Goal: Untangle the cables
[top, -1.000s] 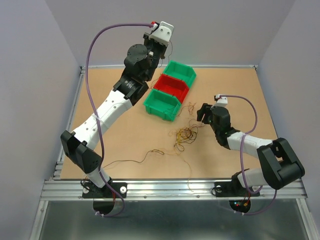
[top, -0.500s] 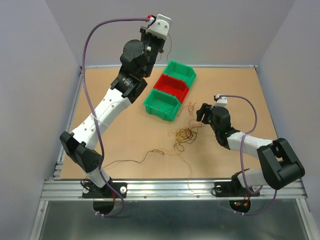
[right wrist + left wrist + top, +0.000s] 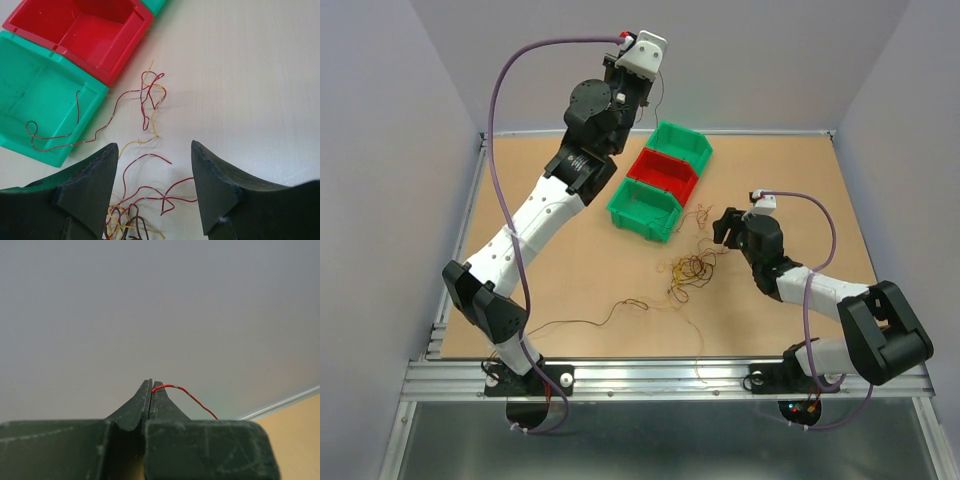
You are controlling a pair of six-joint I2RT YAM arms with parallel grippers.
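Note:
The cables lie as a small knotted clump [image 3: 692, 268] of red, yellow and brown wires on the table, with curly strands [image 3: 152, 95] reaching toward the bins. One red wire [image 3: 50, 145] runs from them into the near green bin. My left gripper [image 3: 650, 88] is raised high over the back of the table. In the left wrist view it [image 3: 151, 385] is shut on a thin red wire [image 3: 192, 397] that trails off to the right. My right gripper [image 3: 724, 228] hovers low just right of the clump, open [image 3: 154, 145], with loose red strands between its fingers.
Three bins stand in a diagonal row: a green bin [image 3: 645, 208], a red bin [image 3: 662, 172] and a far green bin [image 3: 682, 145]. A long dark strand [image 3: 590, 320] lies toward the front left. Another thin strand [image 3: 698, 350] runs to the front edge.
My left arm rose a little with the wire and shifted slightly; its gripper stayed shut. The right arm barely moved.

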